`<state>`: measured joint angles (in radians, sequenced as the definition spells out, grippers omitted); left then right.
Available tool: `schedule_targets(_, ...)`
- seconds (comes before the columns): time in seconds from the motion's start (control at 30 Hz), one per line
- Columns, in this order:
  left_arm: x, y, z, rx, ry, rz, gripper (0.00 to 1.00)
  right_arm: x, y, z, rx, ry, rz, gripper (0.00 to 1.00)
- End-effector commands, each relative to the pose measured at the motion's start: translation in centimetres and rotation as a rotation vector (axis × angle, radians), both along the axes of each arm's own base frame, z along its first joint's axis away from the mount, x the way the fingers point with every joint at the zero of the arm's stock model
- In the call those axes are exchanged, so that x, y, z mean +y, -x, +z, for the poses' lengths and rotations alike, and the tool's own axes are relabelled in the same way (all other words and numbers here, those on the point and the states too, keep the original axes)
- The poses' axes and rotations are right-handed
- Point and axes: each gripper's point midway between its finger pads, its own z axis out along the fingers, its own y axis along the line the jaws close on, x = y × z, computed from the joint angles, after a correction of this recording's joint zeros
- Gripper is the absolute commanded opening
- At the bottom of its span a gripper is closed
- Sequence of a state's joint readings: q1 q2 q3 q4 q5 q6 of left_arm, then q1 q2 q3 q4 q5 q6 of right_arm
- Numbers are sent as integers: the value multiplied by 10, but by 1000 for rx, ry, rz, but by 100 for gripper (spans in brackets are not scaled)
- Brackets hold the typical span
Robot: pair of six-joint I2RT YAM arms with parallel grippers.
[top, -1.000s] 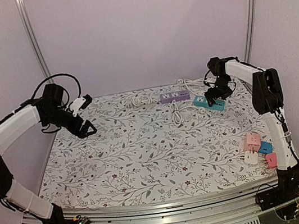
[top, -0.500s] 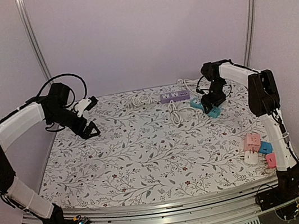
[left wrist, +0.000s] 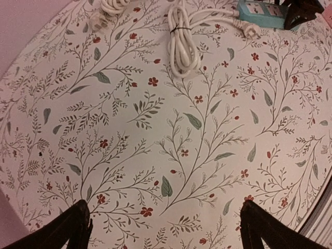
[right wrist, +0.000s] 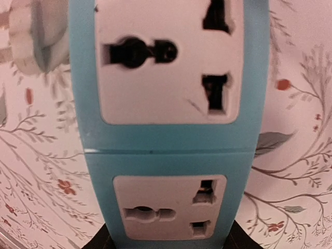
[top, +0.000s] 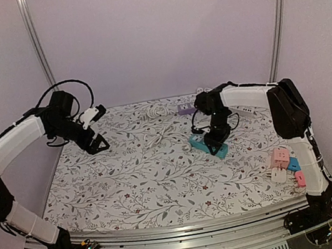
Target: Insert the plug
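Note:
A teal power strip (top: 209, 145) with white sockets lies near the middle of the floral table, right of centre. My right gripper (top: 217, 135) is shut on its near end. In the right wrist view the strip (right wrist: 166, 129) fills the frame between my fingers (right wrist: 236, 243). Its white cable (top: 162, 135) is bundled to its left, and the white plug (left wrist: 251, 31) lies beside the strip (left wrist: 262, 13). My left gripper (top: 97, 142) is open and empty over the table's left side, and only tablecloth shows between its fingertips (left wrist: 168, 228).
A purple power strip (top: 185, 108) and another white cable (top: 151, 109) lie at the back edge. Pink (top: 278, 157), blue (top: 294, 164) and white (top: 278, 175) adapters sit at the right edge beside the right arm.
My right gripper has dragged the teal strip from the back right toward the middle and nearer, and its cable has followed. The left gripper has barely moved.

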<state>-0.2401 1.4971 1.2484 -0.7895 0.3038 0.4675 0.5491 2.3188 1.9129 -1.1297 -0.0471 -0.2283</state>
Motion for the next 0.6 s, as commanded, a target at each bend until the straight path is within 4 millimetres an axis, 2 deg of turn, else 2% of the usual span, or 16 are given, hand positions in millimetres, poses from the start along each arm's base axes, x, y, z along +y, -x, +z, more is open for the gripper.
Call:
schedule_targets(0.0,-7,14,13,-25,26,-48,99,91,76,33,-27,-129,364,39)
schedule_targets(0.07,-7,17,15,-35,27,-54,99,115,100,37,-57,-123,493,39)
schedule_targets(0.13,-6,21,17,-44,26,-61,100,131,118,38,-91,-93,608,38)
schedule_targets(0.23,-5,29,20,-62,28,-78,100,144,145,30,-108,-45,753,38)
schedule_targets(0.4,-2,38,24,-93,21,-94,100,137,153,19,-126,51,874,42)
schedule_targets(0.5,0,40,24,-99,16,-94,100,137,156,18,-114,49,923,43)
schedule_targets(0.57,0,40,23,-95,16,-93,100,139,156,18,-116,47,937,47)
